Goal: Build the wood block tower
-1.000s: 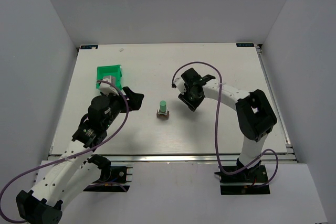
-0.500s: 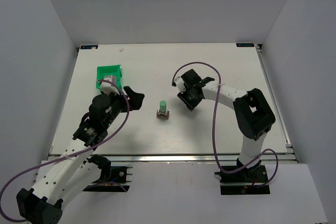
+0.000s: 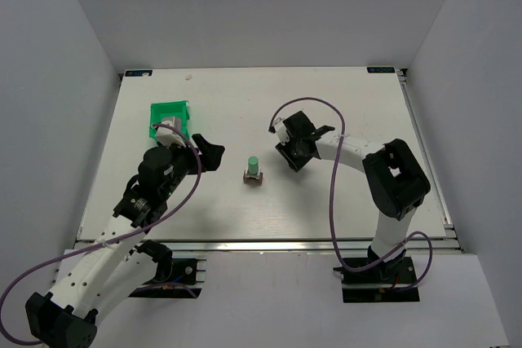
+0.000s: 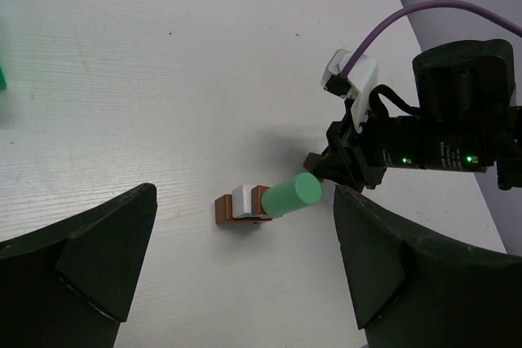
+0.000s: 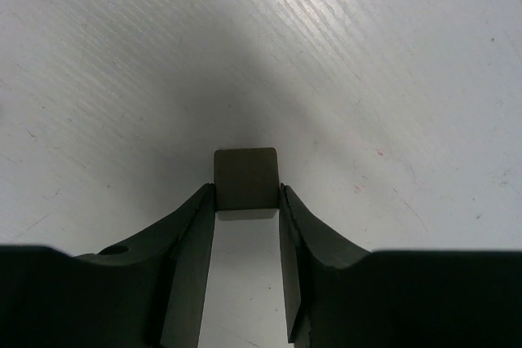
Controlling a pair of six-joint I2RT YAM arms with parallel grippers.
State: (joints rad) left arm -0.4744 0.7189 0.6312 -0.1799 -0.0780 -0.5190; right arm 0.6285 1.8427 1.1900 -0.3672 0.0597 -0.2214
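One block (image 5: 245, 177) is clamped in the right gripper (image 5: 245, 193), shifted slightly near the wood block tower (image 3: 254, 172), unplaced; the left gripper (image 3: 208, 154) is spread empty.

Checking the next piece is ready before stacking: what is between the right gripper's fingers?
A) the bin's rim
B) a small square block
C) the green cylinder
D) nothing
B: in the right wrist view the fingers of the right gripper are shut on a small square block, while the green cylinder tops the wood block tower.
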